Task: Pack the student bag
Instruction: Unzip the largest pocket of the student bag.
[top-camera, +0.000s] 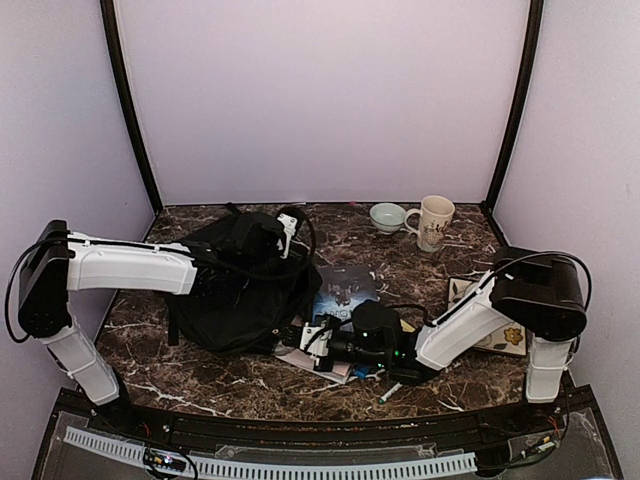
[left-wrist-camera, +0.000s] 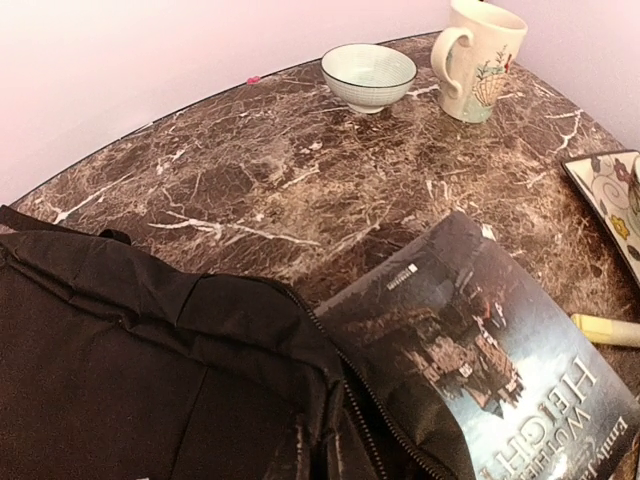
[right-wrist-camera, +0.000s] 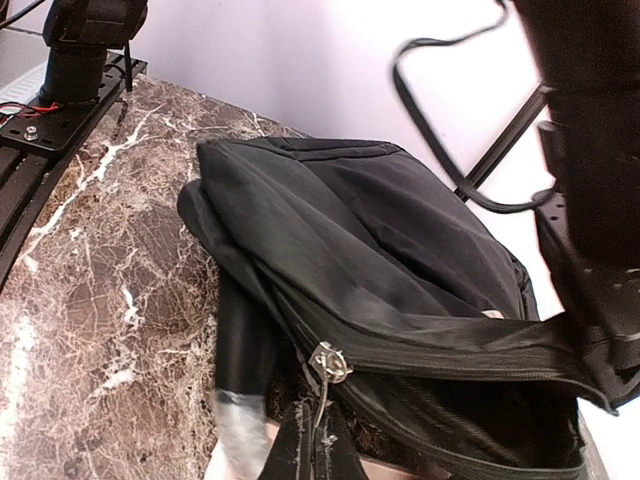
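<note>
Right gripper (right-wrist-camera: 318, 428) sits low at the near right corner of the student bag (right-wrist-camera: 380, 230), its two dark fingers pressed together on what looks like the hanging tab of the silver zipper pull (right-wrist-camera: 328, 362); the right wrist view shows the tab running down between them, though the contact itself is partly hidden. Left gripper (top-camera: 275, 232) is over the far top of the bag, pinching fabric. The bag lies slumped on the left half of the bench (top-camera: 250, 385), its zipper partly parted along the right edge. Just beside that edge lies the Wuthering Heights book (left-wrist-camera: 480, 370), one corner meeting the zipper teeth; how far it is tucked under the flap cannot be told. A yellow highlighter (left-wrist-camera: 605, 330) rests past the book. I judge the step in hand to be opening the mouth of the bag, early in the packing. The next move calls for drawing the pull along its track in line with the teeth while the other arm keeps the soft fabric taut, since slack cloth would bunch and the small tab could slip out.
</note>
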